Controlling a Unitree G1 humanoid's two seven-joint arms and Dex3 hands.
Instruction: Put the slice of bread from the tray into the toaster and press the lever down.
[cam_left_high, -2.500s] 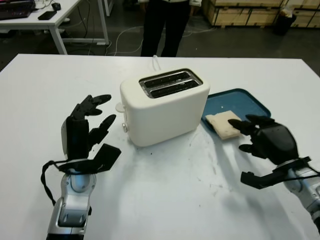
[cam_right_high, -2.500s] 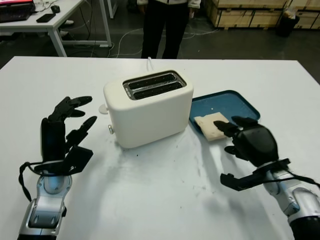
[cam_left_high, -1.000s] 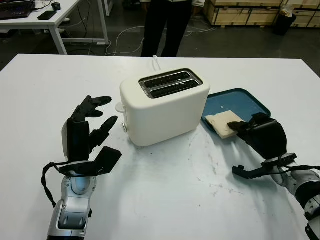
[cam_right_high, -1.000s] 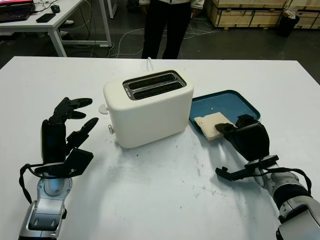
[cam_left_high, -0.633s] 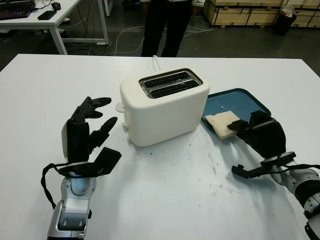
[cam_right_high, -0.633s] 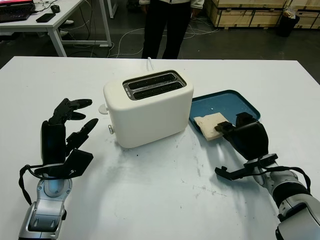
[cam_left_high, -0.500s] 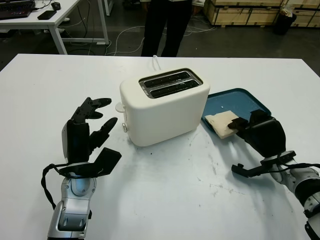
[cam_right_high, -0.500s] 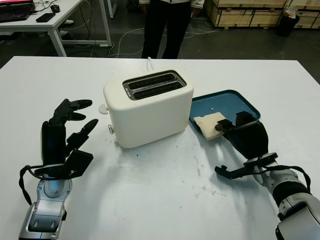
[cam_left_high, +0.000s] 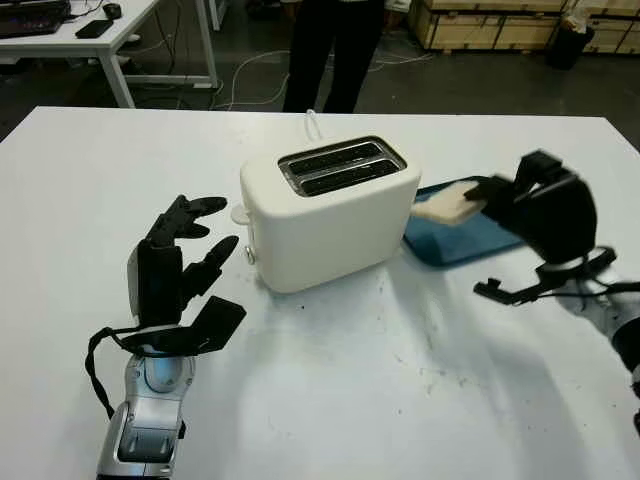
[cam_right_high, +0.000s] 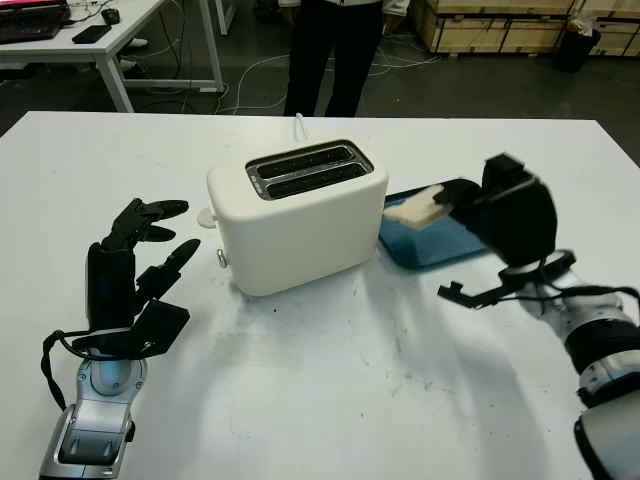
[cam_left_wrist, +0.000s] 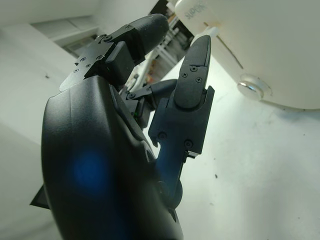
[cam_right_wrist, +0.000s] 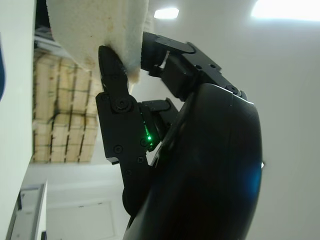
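Note:
A pale slice of bread (cam_left_high: 446, 205) hangs in the air above the blue tray (cam_left_high: 463, 236), level with the toaster's upper right side. My right hand (cam_left_high: 530, 207) is shut on its right end; the fingers (cam_right_wrist: 114, 90) pinch the crust (cam_right_wrist: 97, 30). The white two-slot toaster (cam_left_high: 329, 208) stands at the table's middle with both slots empty. Its small lever knob (cam_left_high: 240, 213) sticks out on the left end. My left hand (cam_left_high: 178, 262) is open, held upright left of the toaster, apart from it.
A person in dark trousers (cam_left_high: 327, 50) stands beyond the table's far edge. The toaster's white cord (cam_left_high: 313, 124) runs off behind it. A desk (cam_left_high: 90, 40) stands at the back left.
My right hand has closed on the bread and lifted it off the tray, rising and moving back. The left hand has barely moved.

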